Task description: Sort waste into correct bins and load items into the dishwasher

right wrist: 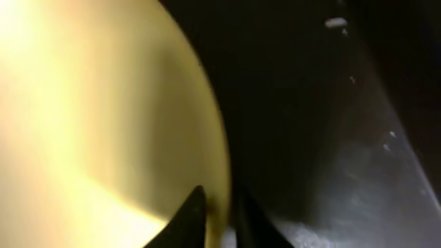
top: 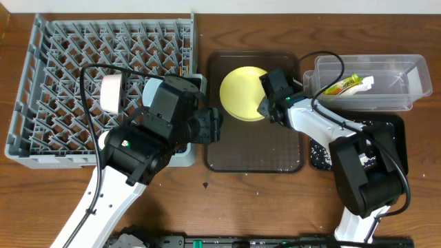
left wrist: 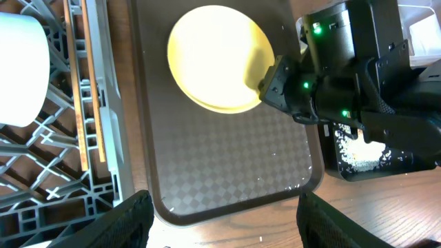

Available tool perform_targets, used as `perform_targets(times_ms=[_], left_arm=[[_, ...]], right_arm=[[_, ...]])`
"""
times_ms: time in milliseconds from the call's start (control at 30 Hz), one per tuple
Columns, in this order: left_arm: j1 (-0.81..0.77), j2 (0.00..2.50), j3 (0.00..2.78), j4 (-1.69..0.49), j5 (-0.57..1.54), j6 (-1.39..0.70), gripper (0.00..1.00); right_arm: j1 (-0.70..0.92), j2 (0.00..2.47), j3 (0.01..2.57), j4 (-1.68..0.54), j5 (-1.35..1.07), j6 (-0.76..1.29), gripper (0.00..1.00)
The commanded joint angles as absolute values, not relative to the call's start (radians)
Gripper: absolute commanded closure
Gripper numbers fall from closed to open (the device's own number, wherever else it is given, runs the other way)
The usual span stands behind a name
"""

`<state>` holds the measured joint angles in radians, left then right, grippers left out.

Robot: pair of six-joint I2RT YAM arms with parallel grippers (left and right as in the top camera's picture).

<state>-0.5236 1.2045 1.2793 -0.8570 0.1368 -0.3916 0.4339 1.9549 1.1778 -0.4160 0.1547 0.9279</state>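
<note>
Now the yellow plate [top: 241,93] sits at the far end of the brown tray [top: 255,151]. The right gripper [right wrist: 220,210] is clamped on its right rim, one finger on each face. The left gripper [left wrist: 224,220] hangs over the tray's near left edge, jaws spread wide and holding nothing. Left of the tray, the grey dish rack [top: 62,69] holds a white bowl [top: 110,93]. The wrapper [top: 342,85] lies in the clear tub [top: 406,79].
</note>
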Motion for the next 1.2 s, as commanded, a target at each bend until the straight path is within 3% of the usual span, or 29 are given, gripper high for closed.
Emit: perform_targets(times_ms=[0, 167, 267, 400, 667, 867, 1100, 1167], left_arm=[[-0.522, 1.201, 1.285, -0.86, 0.146, -0.374, 0.32], [-0.522, 1.201, 1.285, -0.864, 0.146, -0.34, 0.32], [-0.522, 1.201, 1.285, -0.856, 0.129, -0.337, 0.21], [-0.512, 1.201, 1.285, -0.841, 0.125, -0.351, 0.16], [-0.354, 1.207, 1.285, -0.765, 0.532, -0.356, 0.11], [-0.28, 1.233, 1.285, -0.716, 0.82, -0.352, 0.1], [-0.284, 1.268, 1.285, -0.728, 0.84, -0.348, 0.11], [-0.292, 1.272, 1.284, -0.728, 0.849, -0.348, 0.18]], right_arm=[[0.455, 1.966, 1.171, -0.439, 0.166, 0.914, 0.99], [0.426, 1.906, 1.171, -0.445, 0.118, 0.842, 0.99], [0.38, 1.806, 1.171, -0.484, 0.079, 0.765, 0.99], [0.306, 1.656, 1.171, -0.55, 0.004, 0.641, 0.99], [0.161, 1.426, 1.171, -0.581, -0.439, 0.274, 0.99], [0.139, 1.357, 1.171, -0.607, -0.68, 0.149, 0.99], [0.139, 1.35, 1.171, -0.608, -0.912, 0.087, 0.99], [0.139, 1.35, 1.171, -0.596, -0.944, 0.088, 0.99]])
